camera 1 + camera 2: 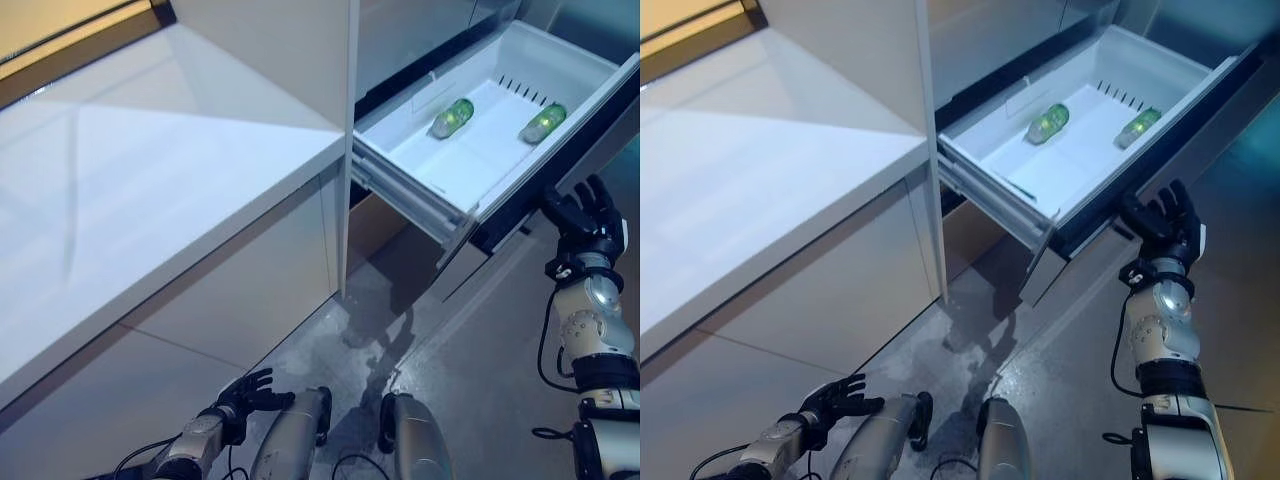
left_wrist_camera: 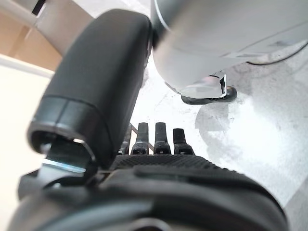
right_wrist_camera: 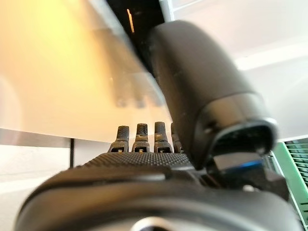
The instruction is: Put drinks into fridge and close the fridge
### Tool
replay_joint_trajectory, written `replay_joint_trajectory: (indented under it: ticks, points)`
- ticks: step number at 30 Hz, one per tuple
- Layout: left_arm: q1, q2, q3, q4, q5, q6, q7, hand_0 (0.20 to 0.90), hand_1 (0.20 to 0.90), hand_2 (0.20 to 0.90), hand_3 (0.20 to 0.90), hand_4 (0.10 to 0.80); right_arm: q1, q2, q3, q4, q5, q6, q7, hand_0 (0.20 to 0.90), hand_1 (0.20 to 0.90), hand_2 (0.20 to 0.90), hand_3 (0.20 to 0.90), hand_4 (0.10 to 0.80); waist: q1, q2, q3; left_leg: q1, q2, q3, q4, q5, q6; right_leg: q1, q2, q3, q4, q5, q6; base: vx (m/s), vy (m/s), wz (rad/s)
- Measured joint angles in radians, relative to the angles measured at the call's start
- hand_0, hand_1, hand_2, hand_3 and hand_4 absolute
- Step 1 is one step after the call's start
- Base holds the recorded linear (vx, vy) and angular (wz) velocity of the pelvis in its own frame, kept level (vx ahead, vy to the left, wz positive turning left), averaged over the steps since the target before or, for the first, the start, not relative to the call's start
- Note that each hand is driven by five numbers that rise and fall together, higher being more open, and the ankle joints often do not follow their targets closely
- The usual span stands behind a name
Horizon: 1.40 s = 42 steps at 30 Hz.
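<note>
— Up at one o'clock, what's in the open fridge drawer (image 1: 585, 95)?
— Two green bottles (image 1: 452, 117), well apart.
— Hands?
— Right hand (image 1: 583, 213) straight-fingered at its front; left hand (image 1: 247, 392) relaxed, at seven o'clock.

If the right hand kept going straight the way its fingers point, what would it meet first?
Most likely the drawer front: the right hand, fingers straight, is raised just before that panel of the open fridge drawer. Contact cannot be confirmed.

Bright glare on white counter (image 1: 150, 180), wrist views blurred up close
</note>
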Motion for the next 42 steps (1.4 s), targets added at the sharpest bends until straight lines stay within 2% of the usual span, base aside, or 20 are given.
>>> replay_joint_trajectory:
  ticks: [9,10,11,12,14,18,26,27,28,32,37,40,42]
  points:
    - [-0.004,-0.008,0.028,-0.016,-0.042,-0.013,0.016,0.900,0.900,0.900,0.900,0.800,-0.083,-0.065,0.040,0.010,0.030,-0.019,0.094,0.900,0.900,0.900,0.900,0.800,0.021,0.019,0.035,-0.092,-0.025,-0.016,0.068,0.002,-0.002,-0.094,-0.019,-0.004,0.086,-0.009,-0.015,-0.027,0.057,0.02]
    - [-0.004,-0.007,0.021,-0.004,-0.036,-0.013,0.027,0.900,0.900,0.900,0.900,0.800,-0.095,-0.069,0.050,0.016,0.031,-0.027,0.105,0.900,0.900,0.900,0.900,0.800,0.022,0.019,0.036,-0.099,-0.029,-0.022,0.071,-0.002,-0.007,-0.102,-0.023,-0.007,0.095,-0.018,-0.010,-0.001,0.039,0.06]
    - [-0.002,-0.008,0.019,0.018,-0.030,-0.009,0.032,0.900,0.900,0.900,0.900,0.800,-0.107,-0.071,0.058,0.024,0.034,-0.031,0.111,0.900,0.900,0.900,0.900,0.800,0.022,0.020,0.038,-0.106,-0.032,-0.031,0.079,0.002,-0.007,-0.108,-0.024,-0.009,0.103,-0.014,-0.018,0.094,0.034,0.04]
    - [0.006,-0.009,0.016,0.044,-0.023,0.003,0.037,0.900,0.900,0.900,0.900,0.800,-0.123,-0.073,0.070,0.032,0.038,-0.035,0.122,0.900,0.900,0.900,0.900,0.800,0.023,0.020,0.043,-0.109,-0.036,-0.038,0.082,-0.004,-0.013,-0.109,-0.024,-0.016,0.105,-0.022,-0.013,0.091,0.031,0.05]
    - [0.032,-0.009,0.012,0.067,-0.017,0.008,0.038,0.900,0.900,0.900,0.900,0.800,-0.133,-0.073,0.077,0.036,0.039,-0.038,0.131,0.900,0.900,0.900,0.900,0.800,0.025,0.021,0.045,-0.115,-0.037,-0.048,0.083,0.004,-0.016,-0.112,-0.025,-0.027,0.106,-0.019,-0.027,-0.003,0.028,0.11]
    - [0.087,-0.010,-0.013,0.070,-0.017,0.008,0.036,0.900,0.900,0.900,0.900,0.800,-0.179,-0.078,0.100,0.069,0.039,-0.044,0.134,0.900,0.900,0.900,0.900,0.800,0.053,0.025,0.052,-0.118,-0.045,-0.073,0.082,0.000,-0.028,-0.113,-0.024,-0.045,0.114,-0.034,-0.031,0.020,0.012,0.10]
    - [0.079,-0.010,-0.024,0.069,-0.016,-0.001,0.017,0.900,0.900,0.900,0.900,0.800,-0.284,-0.078,0.178,0.128,0.038,-0.056,0.135,0.900,0.900,0.900,0.900,0.800,0.083,0.038,0.062,-0.125,-0.052,-0.120,0.065,0.018,-0.048,-0.104,-0.033,-0.093,0.109,-0.045,-0.051,0.000,-0.001,0.16]
    - [0.078,-0.010,-0.024,0.069,-0.016,-0.003,0.015,0.900,0.900,0.900,0.900,0.800,-0.301,-0.078,0.195,0.136,0.038,-0.056,0.137,0.900,0.900,0.900,0.900,0.800,0.094,0.038,0.063,-0.123,-0.051,-0.122,0.058,0.029,-0.061,-0.102,-0.034,-0.096,0.107,-0.039,-0.054,0.027,-0.010,0.10]
    - [0.076,-0.011,-0.024,0.070,-0.016,-0.005,0.015,0.900,0.900,0.900,0.900,0.800,-0.317,-0.081,0.218,0.150,0.037,-0.056,0.143,0.900,0.900,0.900,0.900,0.800,0.100,0.041,0.068,-0.117,-0.051,-0.131,0.049,0.025,-0.056,-0.096,-0.034,-0.103,0.100,-0.042,-0.057,0.029,-0.015,0.12]
    - [0.069,-0.008,-0.024,0.069,-0.016,-0.012,0.014,0.900,0.900,0.900,0.900,0.800,-0.326,-0.079,0.306,0.169,0.027,-0.050,0.182,0.900,0.900,0.900,0.900,0.800,0.121,0.044,0.072,-0.084,-0.048,-0.159,0.006,0.042,-0.065,-0.052,-0.033,-0.138,0.059,-0.038,-0.069,-0.022,-0.019,0.20]
    - [0.069,-0.006,-0.023,0.061,-0.016,-0.012,0.011,0.900,0.900,0.900,0.900,0.800,-0.346,-0.074,0.326,0.169,0.025,-0.045,0.237,0.900,0.900,0.900,0.900,0.800,0.170,0.044,0.073,-0.050,-0.034,-0.175,-0.048,0.058,-0.075,-0.011,-0.024,-0.161,0.011,-0.031,-0.078,0.028,-0.037,0.10]
    - [0.070,-0.005,-0.023,0.061,-0.015,-0.012,0.006,0.900,0.900,0.900,0.900,0.800,-0.364,-0.073,0.337,0.168,0.024,-0.041,0.253,0.900,0.900,0.900,0.900,0.800,0.187,0.041,0.074,-0.022,-0.025,-0.177,-0.078,0.063,-0.077,0.023,-0.020,-0.174,-0.020,-0.029,-0.076,0.043,-0.069,0.10]
    - [0.073,-0.003,-0.021,0.060,-0.011,-0.009,-0.007,0.900,0.900,0.900,0.900,0.800,-0.376,-0.065,0.337,0.167,0.020,-0.040,0.264,0.900,0.900,0.900,0.900,0.800,0.195,0.038,0.074,0.007,-0.021,-0.181,-0.102,0.066,-0.080,0.057,-0.010,-0.180,-0.054,-0.021,-0.064,0.038,-0.085,0.03]
